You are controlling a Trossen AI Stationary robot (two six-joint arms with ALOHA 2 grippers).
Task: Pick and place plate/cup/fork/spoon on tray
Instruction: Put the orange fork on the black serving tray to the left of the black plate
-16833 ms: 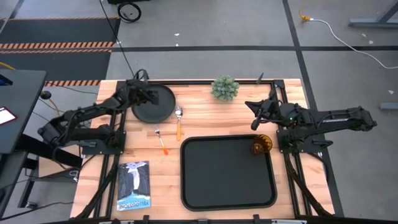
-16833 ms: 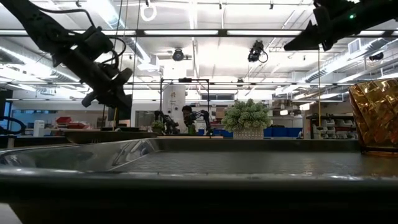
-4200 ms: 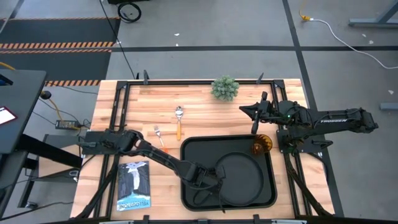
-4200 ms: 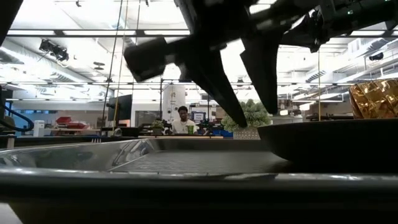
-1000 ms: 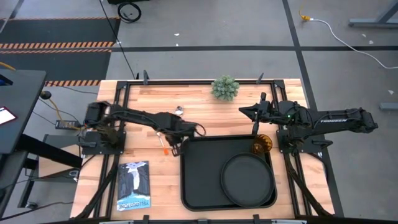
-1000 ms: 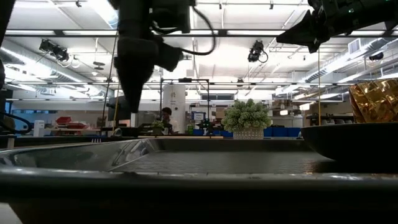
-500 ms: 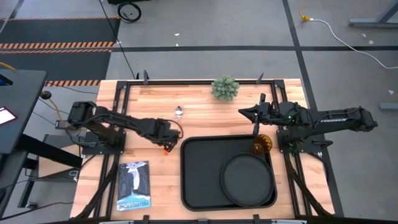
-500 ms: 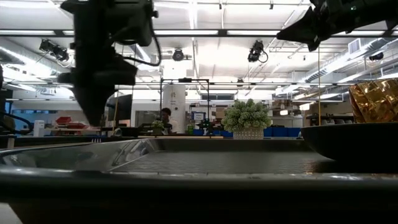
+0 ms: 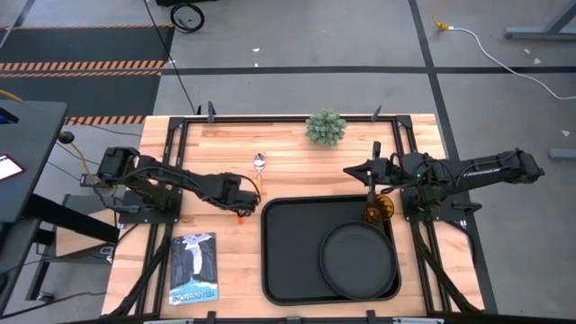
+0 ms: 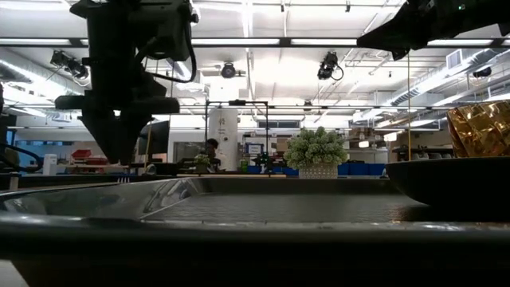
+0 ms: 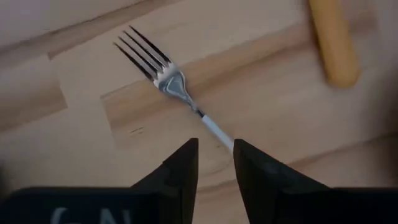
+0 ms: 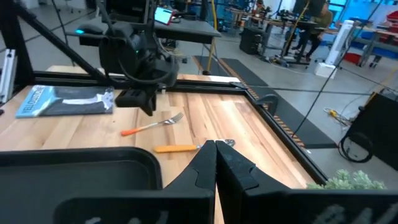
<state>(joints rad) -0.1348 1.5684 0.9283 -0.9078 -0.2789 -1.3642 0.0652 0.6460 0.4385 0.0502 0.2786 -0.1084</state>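
Bench point(image 9: 297, 162): we see a pale wooden top carrying everything, with both arms reaching in from its two sides.
Tray point(image 9: 288, 252): we find it flat on the bench toward 5 o'clock from the bench's middle, the largest dark item.
Plate point(image 9: 358, 261): it lies inside the tray, filling the tray's 4 o'clock part, its rim near the tray's rim.
Booklet point(image 9: 193, 267): a blue and white booklet lies on the bench at 9 o'clock of the tray, apart from it.
Plant point(image 9: 325, 127): a small green plant stands at 12 o'clock on the bench.
Cup point(image 9: 377, 211): the amber tumbler sits in the tray's 1 o'clock corner, just beyond the plate.
Spoon point(image 9: 258, 163): its silver bowl and handle show, at 11 o'clock of the tray; the left arm is just beside the handle.
Fork point(image 11: 171, 81): it lies flat on the bench, tines pointing away from the left pincer, orange handle end showing at 9 o'clock of the tray's far corner.
Left pincer point(image 11: 215, 158): we see it poised directly over the fork's handle, fingers parted with a narrow gap and the handle between them, not clamped.
Right pincer point(image 12: 215, 149): it hangs above the bench just beyond the cup, fingers pressed together, holding nothing.
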